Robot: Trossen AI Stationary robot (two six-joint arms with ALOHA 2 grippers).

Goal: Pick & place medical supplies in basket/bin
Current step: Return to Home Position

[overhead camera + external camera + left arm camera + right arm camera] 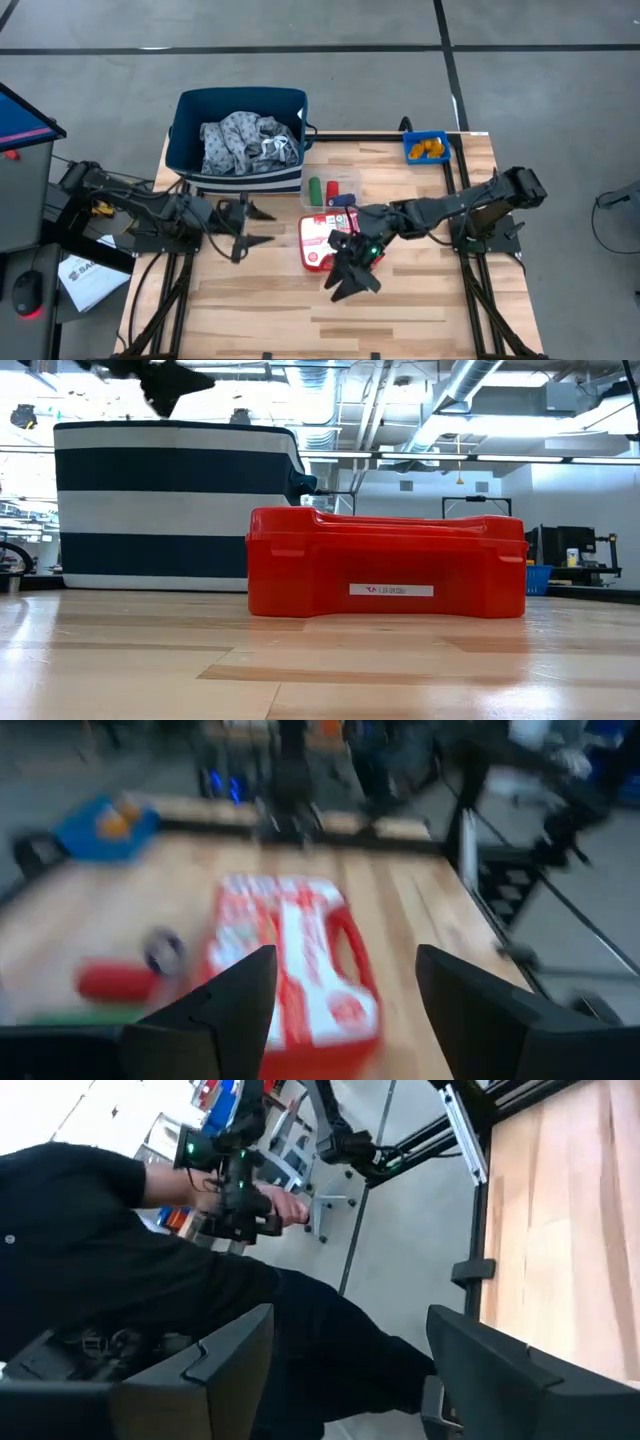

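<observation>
The navy basket (190, 150) stands at the table's far left with the grey-white cloth (245, 140) lying inside it. Green (315, 189), red (333, 187) and dark blue (346, 200) cylinders sit between the basket and the red-and-white first-aid case (318, 242). The small blue bin (425, 149) at the far right corner holds orange pill bottles (431, 150). My left gripper (255, 225) hovers open, left of the case, facing it (290, 960). My right gripper (352, 277) hovers open over the case's near right corner, pointing past the table's near edge.
The first-aid case (385, 565) lies flat mid-table in front of the basket (170, 505). Bare wood lies near the table's front edge (330, 330). A person in black (150, 1270) holding a controller shows beyond the table in the right wrist view.
</observation>
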